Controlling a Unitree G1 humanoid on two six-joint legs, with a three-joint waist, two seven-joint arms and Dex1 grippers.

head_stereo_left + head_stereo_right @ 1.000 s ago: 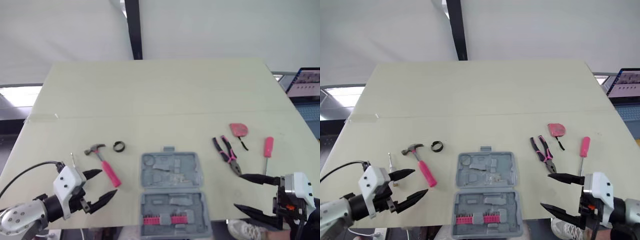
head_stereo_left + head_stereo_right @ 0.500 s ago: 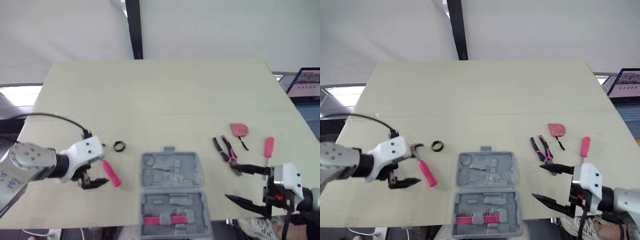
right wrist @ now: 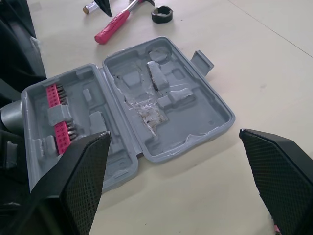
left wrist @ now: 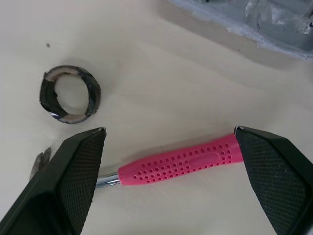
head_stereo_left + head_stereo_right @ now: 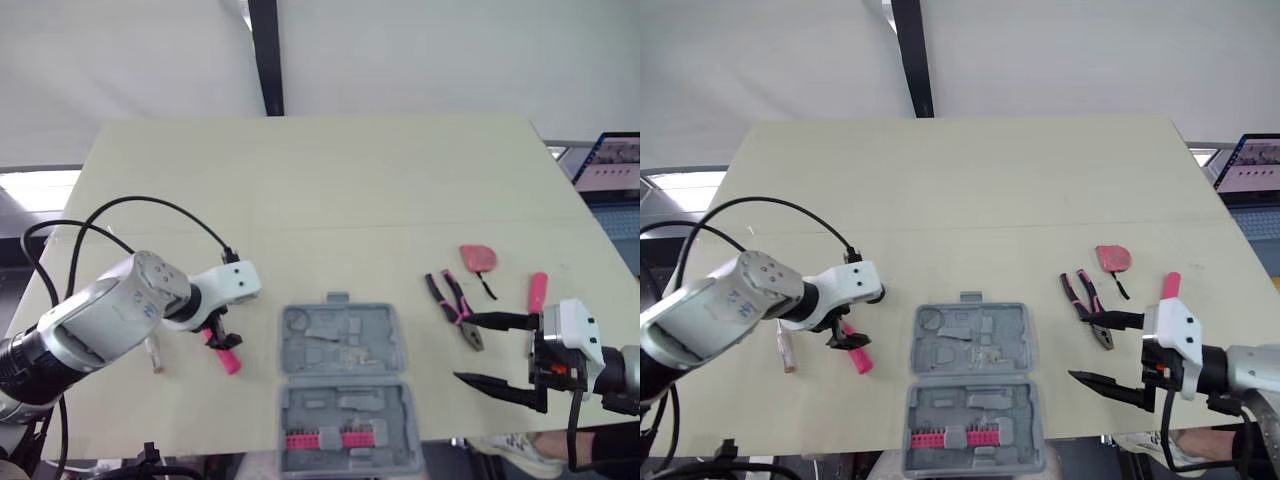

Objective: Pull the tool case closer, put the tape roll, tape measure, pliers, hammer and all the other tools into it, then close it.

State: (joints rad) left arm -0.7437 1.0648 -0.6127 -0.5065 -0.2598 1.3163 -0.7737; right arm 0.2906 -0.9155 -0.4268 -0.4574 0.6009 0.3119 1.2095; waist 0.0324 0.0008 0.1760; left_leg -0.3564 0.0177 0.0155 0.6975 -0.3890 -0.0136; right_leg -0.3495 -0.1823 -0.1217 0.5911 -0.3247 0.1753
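A: The pale table [image 5: 330,190] is spread across the frame, and the grey tool case [image 5: 340,340] is found lying open at lower centre, near the front edge, with its pink bit row in the nearer half.
B: Rigid moulded plastic, it is judged. It looks light and likely to slide easily, so a wall or rim would be the place to be taken.
A: Next in size, the hammer [image 4: 181,159] is seen left of the case, lower left in the head views, its pink handle pointing toward the case.
B: The left gripper [image 4: 168,132] is spread wide over that handle, one finger either side, with nothing clamped. A heavy head is expected, so the perforated rubbery grip should be taken near the steel neck and tipping avoided.
A: At lower right, the right gripper [image 5: 466,348] is held wide open and empty, just beside the pliers [image 5: 455,308].
B: Stiff steel with pink sleeves. Both handles would be best pinched together.
A: Further up at right, the tape measure [image 5: 478,259] and a pink screwdriver [image 5: 537,292] are laid apart.
B: Smallest, the black tape roll [image 4: 70,94] is noted near the hammer's head. It is judged light and slightly squashy, best nipped across its wall.
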